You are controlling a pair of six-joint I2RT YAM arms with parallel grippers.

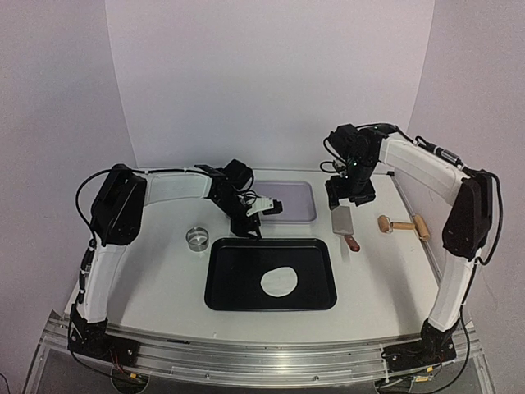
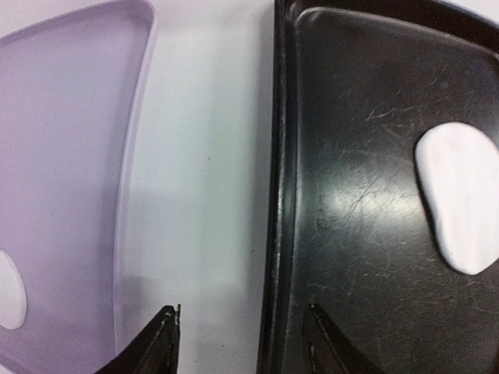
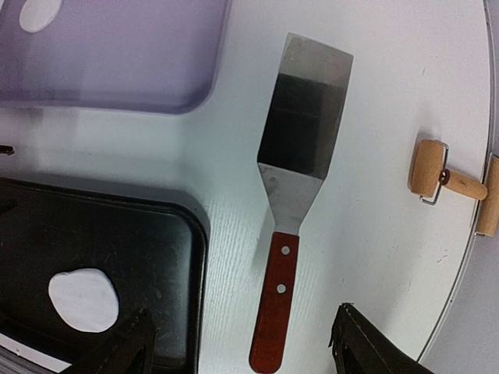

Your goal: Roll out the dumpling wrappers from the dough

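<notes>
Dough: flattened uneven patch in black tray, right of centre. One wrapper lies in purple tray.

Left claw: jaws apart, empty, straddling black tray rim and bare surface.

Right claw: wide, empty, above spatula blade.

Roller near surface edge, untouched.

Risks:
- left finger drops onto rim, shoves tray
- off-centre grip on handle, blade twists
- blade edge gouges or tears thin dough
- dough sticks to tray, stretches on lift
</notes>
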